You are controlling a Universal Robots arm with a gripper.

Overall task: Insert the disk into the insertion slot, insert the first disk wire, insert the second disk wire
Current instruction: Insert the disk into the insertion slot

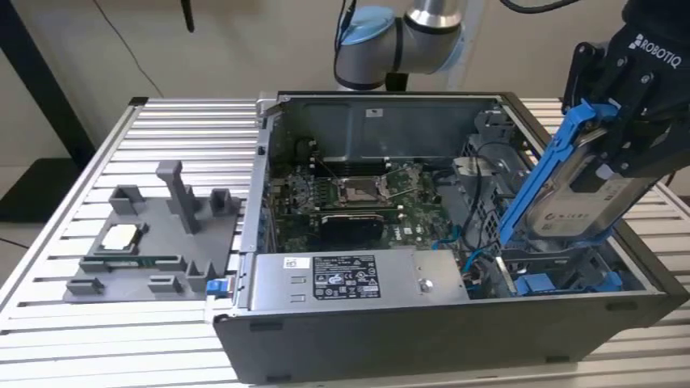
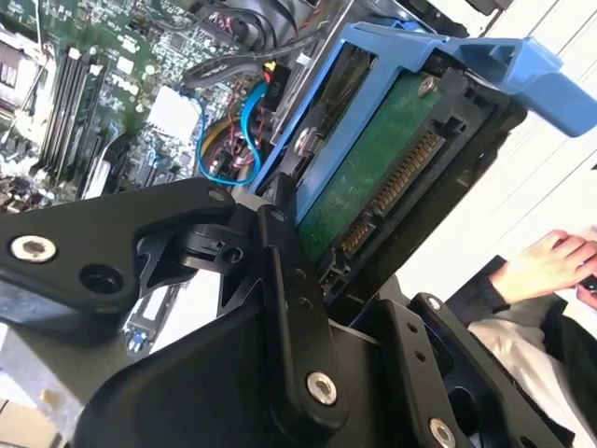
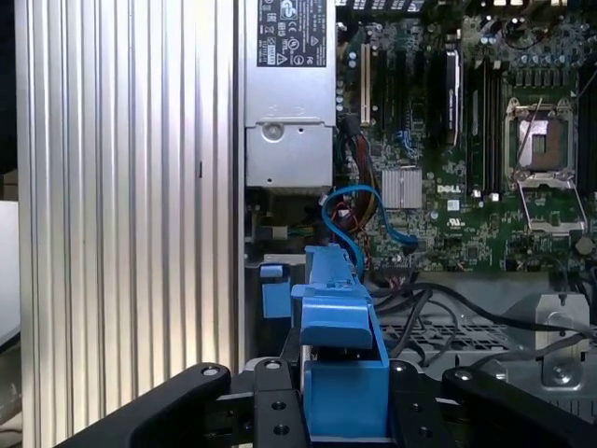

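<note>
Disk is held about upright in its blue carrier, over the case's corner on the exterior view's right. Long axis is steep: the low end is down at the drive bay, the high end is up in the gripper. It stands on end, in line with the down-pointing gripper. Whether the low end is already caught in the bay rails cannot be told. Gripper is clamped on the disk's high end, so the disk lies straight out and down from the fingers along their own line. In the second wrist view the green board face of the disk is seen between the black fingers, with a connector row at the gripped end. In the first wrist view the carrier is seen end-on, pinched at both sides, aimed at the gap just beside the power supply. A blue cable is looped near that gap, between carrier and motherboard; contact between cable and carrier cannot be judged. No wire is seen plugged into the disk. A person's hand is seen outside the case, well apart from the disk.
</note>
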